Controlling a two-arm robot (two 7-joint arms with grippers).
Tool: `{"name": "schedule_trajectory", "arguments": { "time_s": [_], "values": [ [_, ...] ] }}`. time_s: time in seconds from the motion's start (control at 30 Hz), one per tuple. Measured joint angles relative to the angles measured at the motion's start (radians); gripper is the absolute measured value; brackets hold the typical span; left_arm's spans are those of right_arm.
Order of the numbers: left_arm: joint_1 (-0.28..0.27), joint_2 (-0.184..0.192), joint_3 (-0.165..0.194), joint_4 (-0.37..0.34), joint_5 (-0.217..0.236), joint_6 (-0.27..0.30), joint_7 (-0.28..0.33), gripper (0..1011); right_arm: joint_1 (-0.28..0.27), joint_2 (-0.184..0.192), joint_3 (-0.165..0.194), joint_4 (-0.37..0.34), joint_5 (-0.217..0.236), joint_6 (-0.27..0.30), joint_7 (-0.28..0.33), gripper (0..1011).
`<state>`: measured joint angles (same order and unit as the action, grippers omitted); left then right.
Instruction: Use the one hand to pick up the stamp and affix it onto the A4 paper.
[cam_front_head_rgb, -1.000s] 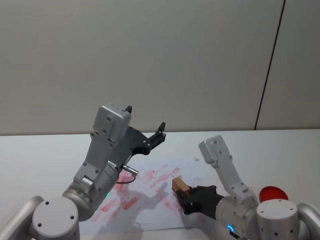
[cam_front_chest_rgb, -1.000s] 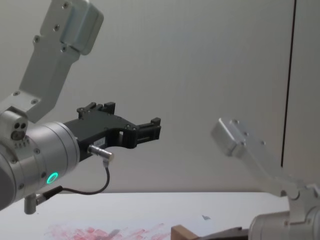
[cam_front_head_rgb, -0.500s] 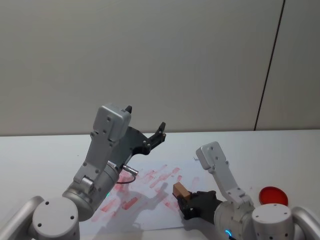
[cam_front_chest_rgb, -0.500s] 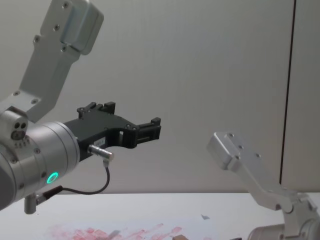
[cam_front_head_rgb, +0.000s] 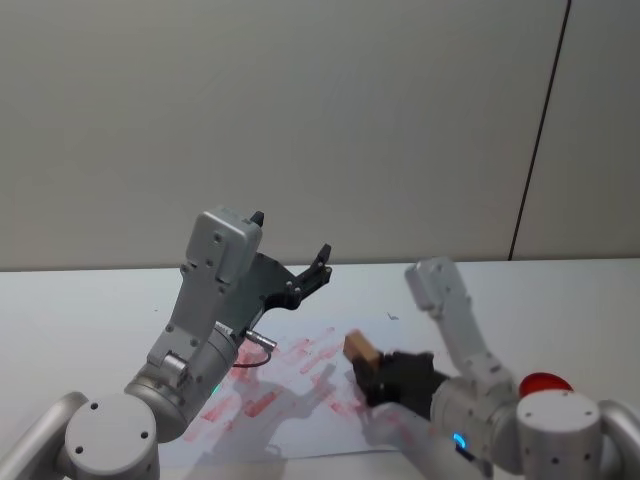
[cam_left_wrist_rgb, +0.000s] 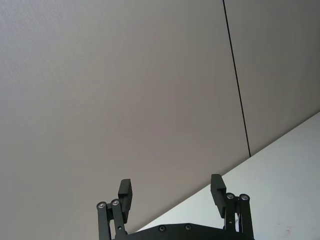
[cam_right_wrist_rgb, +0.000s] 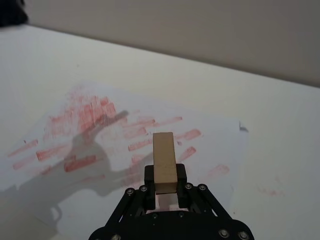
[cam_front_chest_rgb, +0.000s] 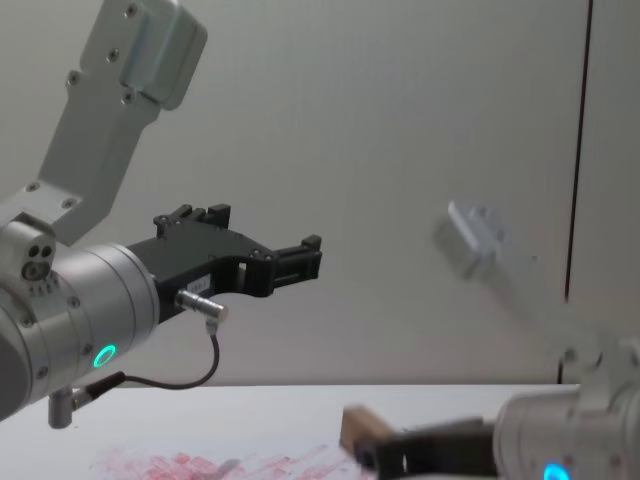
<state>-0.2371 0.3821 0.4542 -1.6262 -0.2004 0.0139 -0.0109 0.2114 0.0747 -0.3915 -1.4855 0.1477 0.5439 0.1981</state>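
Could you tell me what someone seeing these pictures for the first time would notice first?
The black two-finger right gripper grips a small tan-brown wooden stamp block, holding it over the white A4 paper sheet smeared with red-pink ink marks near the table's front. To its left, the matching black left gripper hangs open, raised high above the table and pointing towards the wall.

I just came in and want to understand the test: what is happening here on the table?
The right gripper is shut on the stamp, a small tan block, and holds it over the A4 paper, which lies on the white table and is covered with red ink marks. The stamp looks lifted a little off the sheet. The left gripper is raised above the table's left part, open and holding nothing.
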Motion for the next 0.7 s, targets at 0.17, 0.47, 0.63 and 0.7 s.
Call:
{"name": "schedule_trajectory", "arguments": {
  "time_s": [0.17, 0.47, 0.63, 0.7],
  "values": [
    [0.0, 0.0, 0.0, 0.0, 0.0, 0.0, 0.0, 1001, -0.006, 0.015, 0.028, -0.071, 0.056, -0.005, -0.018, 217],
    [0.0, 0.0, 0.0, 0.0, 0.0, 0.0, 0.0, 1001, -0.047, 0.088, 0.103, -0.192, 0.146, 0.009, -0.064, 216],
    [0.0, 0.0, 0.0, 0.0, 0.0, 0.0, 0.0, 1001, -0.086, 0.143, 0.143, -0.235, 0.175, 0.023, -0.085, 218],
    [0.0, 0.0, 0.0, 0.0, 0.0, 0.0, 0.0, 1001, -0.105, 0.167, 0.159, -0.248, 0.184, 0.029, -0.093, 217]
  ]
}}
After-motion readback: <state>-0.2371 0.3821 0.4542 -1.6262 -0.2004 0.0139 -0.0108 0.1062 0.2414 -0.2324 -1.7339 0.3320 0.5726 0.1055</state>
